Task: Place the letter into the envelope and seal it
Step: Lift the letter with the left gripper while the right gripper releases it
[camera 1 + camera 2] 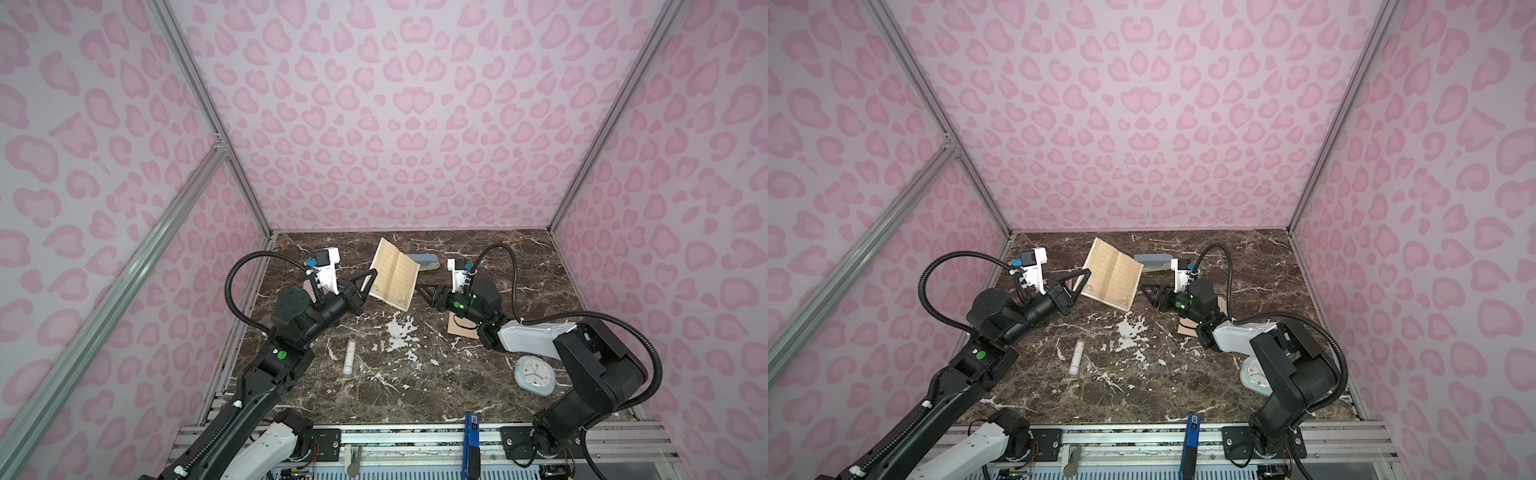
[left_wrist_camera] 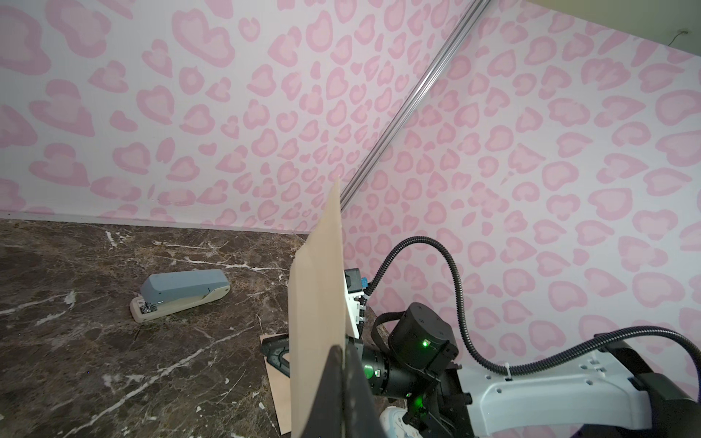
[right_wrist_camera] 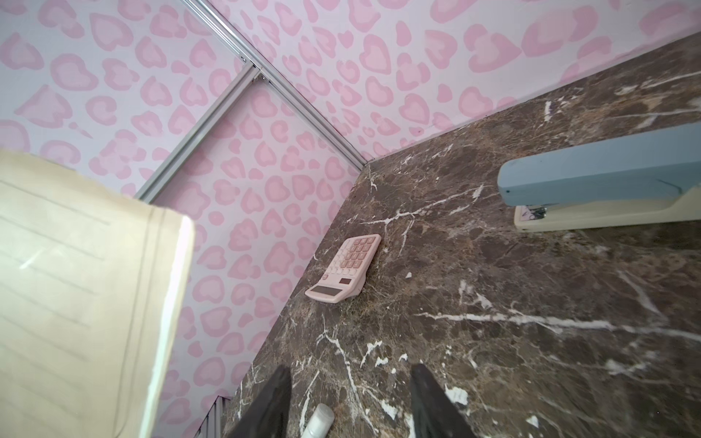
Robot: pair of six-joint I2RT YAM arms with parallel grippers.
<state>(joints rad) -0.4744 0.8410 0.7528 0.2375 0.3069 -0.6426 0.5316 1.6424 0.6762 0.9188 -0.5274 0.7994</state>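
Observation:
The letter (image 1: pixel 395 274) (image 1: pixel 1111 274), a cream ruled sheet with corner flourishes, stands tilted above the table and is creased down its middle. My left gripper (image 1: pixel 371 275) (image 1: pixel 1086 273) (image 2: pixel 343 349) is shut on its left edge. The left wrist view shows the letter's (image 2: pixel 318 284) plain back. The peach envelope (image 1: pixel 459 328) (image 1: pixel 1187 328) (image 2: pixel 277 379) lies flat on the table, mostly hidden under my right arm. My right gripper (image 1: pixel 422 289) (image 1: pixel 1145 290) (image 3: pixel 351 373) is open and holds nothing, just right of the letter (image 3: pixel 76 284) and not touching it.
A grey-blue stapler (image 1: pixel 422 262) (image 3: pixel 607 178) lies behind the letter. A white glue stick (image 1: pixel 349 356) (image 3: pixel 320 417) lies at the front left of centre. A pale clock (image 1: pixel 535 374) sits at the front right. A pink calculator (image 3: pixel 345 267) lies by the left wall.

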